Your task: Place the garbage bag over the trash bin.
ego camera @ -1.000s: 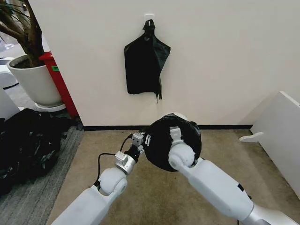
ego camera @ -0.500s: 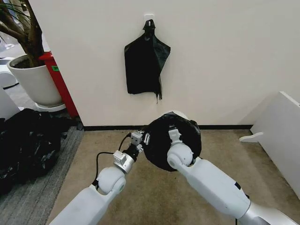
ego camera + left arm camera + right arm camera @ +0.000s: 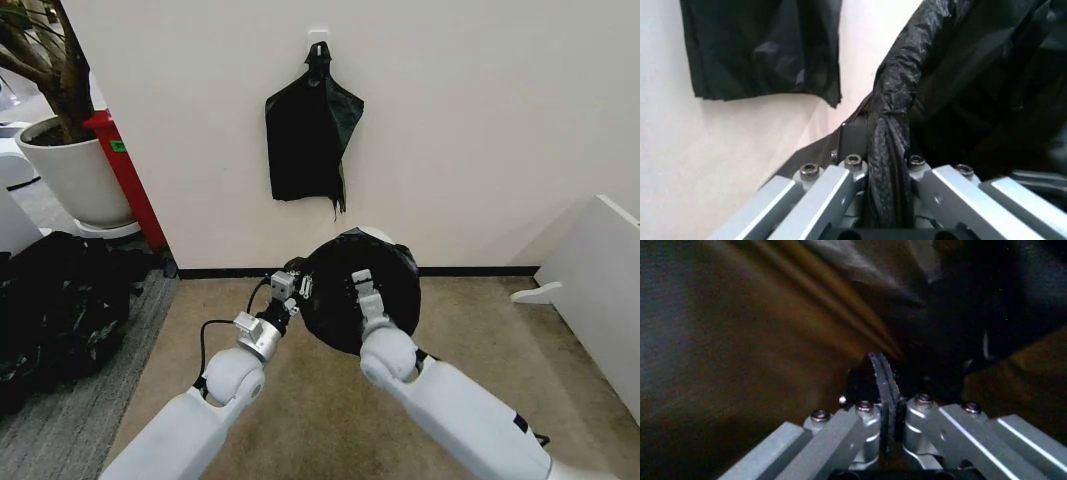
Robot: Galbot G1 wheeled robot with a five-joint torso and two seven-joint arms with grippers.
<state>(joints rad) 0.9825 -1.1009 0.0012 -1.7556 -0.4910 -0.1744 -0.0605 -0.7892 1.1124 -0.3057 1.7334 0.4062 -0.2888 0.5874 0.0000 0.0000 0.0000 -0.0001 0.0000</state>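
Your garbage bag (image 3: 340, 290) is already stretched as a round black dome over the mouth of the trash bin (image 3: 376, 234), of which only a sliver of cream rim peeks out at the far side, toward the wall. The whole bundle stands on the carpet, just below the black bundle of bags (image 3: 308, 140) hooked on the wall. The left gripper (image 3: 296, 290) sits at the bag's left edge, and in the left wrist view its jaws are closed on a twisted rope of the film (image 3: 890, 150) that runs straight out along the fingers and up into the draped plastic. The right gripper (image 3: 358, 282) lies against the near face of the dome; in the right wrist view its pads (image 3: 885, 390) are pressed nearly together with a thin dark edge between them, probably film, though you cannot be sure. So the bag's rim lies directly ahead of both jaws, and the left arm has the clearer hold. The film looks thin, glossy and crinkled, taut over the top and gathered into folds near the left jaws; it will likely slip or tear if you pull unevenly.
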